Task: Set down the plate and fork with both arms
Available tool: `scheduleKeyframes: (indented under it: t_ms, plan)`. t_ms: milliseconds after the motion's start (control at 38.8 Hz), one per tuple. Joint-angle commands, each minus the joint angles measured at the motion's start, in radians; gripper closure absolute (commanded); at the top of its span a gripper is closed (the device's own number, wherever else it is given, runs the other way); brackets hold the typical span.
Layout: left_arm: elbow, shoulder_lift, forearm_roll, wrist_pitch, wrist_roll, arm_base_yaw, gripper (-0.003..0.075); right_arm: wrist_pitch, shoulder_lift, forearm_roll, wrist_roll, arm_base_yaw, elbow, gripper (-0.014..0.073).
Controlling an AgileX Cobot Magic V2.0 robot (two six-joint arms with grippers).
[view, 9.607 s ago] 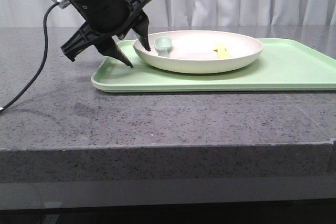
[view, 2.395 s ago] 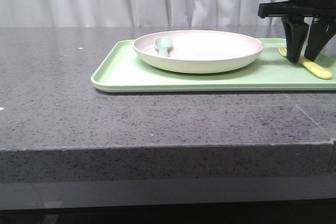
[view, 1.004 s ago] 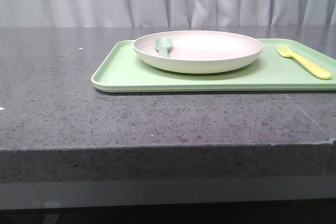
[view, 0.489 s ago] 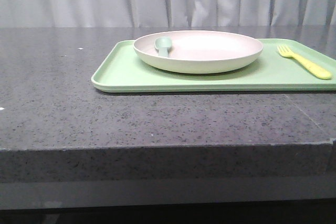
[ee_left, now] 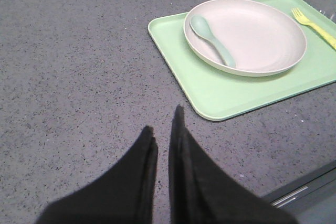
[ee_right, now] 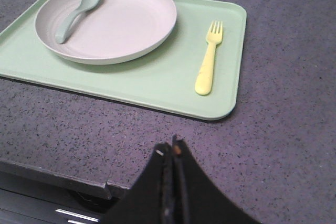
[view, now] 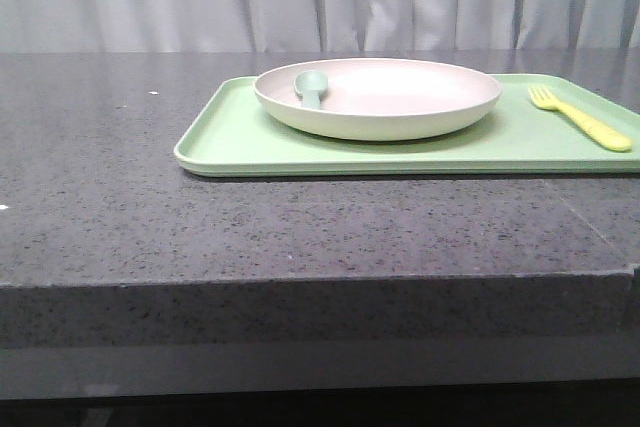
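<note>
From the front, a big round plate sits on a flat light-green tray. The plate is cream-white with a little pink in it, and its edge curves up all the way round. A small green spoon lies inside the plate, near its left edge. A small yellow fork lies flat on the tray, just to the right of the plate and not touching it. Its short prongs point away toward the back. The tray rests on a dark gray speckled counter. No arm shows in this view.

From the left wrist, the left gripper hangs over the bare counter, well apart from the tray. Its two black fingers are close together, with only a thin gap, and they hold nothing. The plate looks smooth and shallow, with the spoon lying slanted in it. The fork is to the right of the plate.

From the right wrist, the right gripper is over the counter near the tray's edge. Its fingers are pressed together and hold nothing. The fork is pale yellow with four short prongs and a wider rounded handle. It is much shorter than the plate is wide. The spoon rests in the plate.
</note>
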Motion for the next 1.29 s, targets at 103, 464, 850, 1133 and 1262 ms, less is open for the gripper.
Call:
scheduleKeyframes:
  t_ms: [103, 464, 850, 1133, 1262]
  plan:
    - [-0.023, 0.005, -0.016, -0.079, -0.001, 0.001, 0.066, -0.072, 0.004, -0.009, -0.011, 0.0, -0.022, 0.0696]
    - [0.341, -0.253, -0.063, -0.519, -0.001, 0.175, 0.066, -0.072, 0.004, -0.009, -0.011, -0.001, -0.022, 0.0696]
    - [0.774, -0.487, -0.046, -0.712, -0.027, 0.33, 0.0699, -0.072, 0.004, -0.009, -0.011, -0.001, -0.022, 0.0696]
    - [0.875, -0.623, 0.082, -0.787, -0.152, 0.282, 0.0738, -0.072, 0.004, -0.009, -0.011, -0.001, -0.022, 0.0696]
    - [0.875, -0.639, 0.094, -0.823, -0.152, 0.283, 0.0738, -0.072, 0.004, -0.009, -0.011, -0.001, -0.022, 0.0696]
